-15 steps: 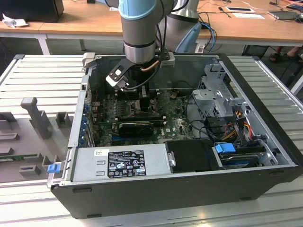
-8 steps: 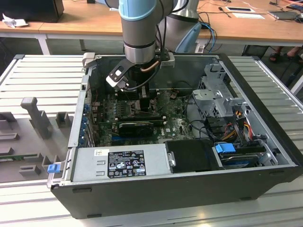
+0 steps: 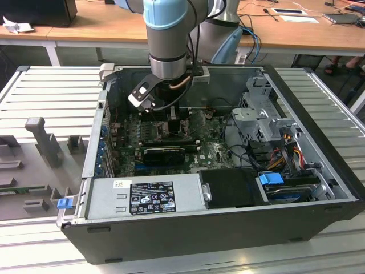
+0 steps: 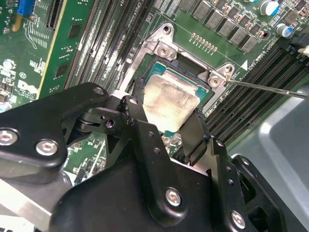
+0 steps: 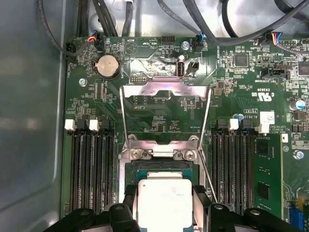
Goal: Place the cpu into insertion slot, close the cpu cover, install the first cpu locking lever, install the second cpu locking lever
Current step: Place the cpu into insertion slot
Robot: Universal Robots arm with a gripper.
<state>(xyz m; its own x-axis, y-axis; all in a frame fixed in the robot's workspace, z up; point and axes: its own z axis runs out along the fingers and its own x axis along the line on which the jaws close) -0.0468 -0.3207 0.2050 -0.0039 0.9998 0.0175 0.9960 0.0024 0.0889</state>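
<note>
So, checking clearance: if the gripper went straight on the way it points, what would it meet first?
Probably the insertion slot directly ahead, with the cpu between its fingers touching first; the gap is unclear.

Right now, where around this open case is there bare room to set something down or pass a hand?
Free: the ribbed table on the exterior view's right of the case, and, on the left, its stretch behind the grey fixtures. Crowded: the insertion slot, where the gripper holds the cpu between memory slots, and the cabled drive cage.
</note>
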